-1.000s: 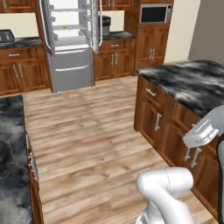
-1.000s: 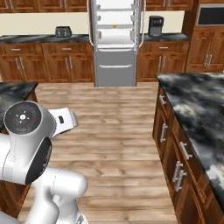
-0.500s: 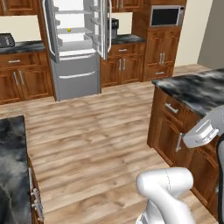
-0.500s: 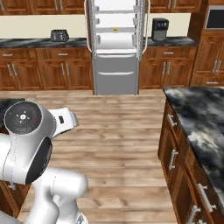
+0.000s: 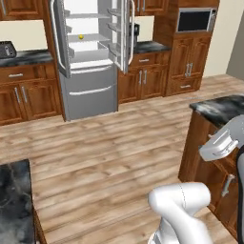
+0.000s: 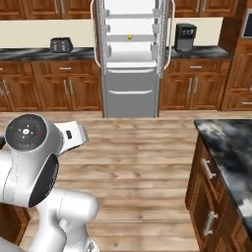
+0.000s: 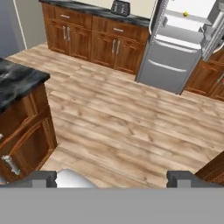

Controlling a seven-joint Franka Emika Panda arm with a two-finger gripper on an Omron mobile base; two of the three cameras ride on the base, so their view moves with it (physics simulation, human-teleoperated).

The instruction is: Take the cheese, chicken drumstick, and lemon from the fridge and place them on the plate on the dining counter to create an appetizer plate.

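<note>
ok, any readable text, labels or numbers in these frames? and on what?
None readable.
Microwave: dark door, no legible brand.
Coffee machine: no readable label.
Toaster: no readable marking.
Fridge: plain grey, no sign.
Arm joint cap: small coloured dots, no characters.

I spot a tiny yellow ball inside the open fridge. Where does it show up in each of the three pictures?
Left base view: the lemon sits on a fridge shelf, upper left of the picture.
Right base view: the lemon is near the top, at the centre, on the same shelf.
Hand view: the lemon is at the top right.
Shared landmark: the open fridge with its grey lower drawers.
</note>
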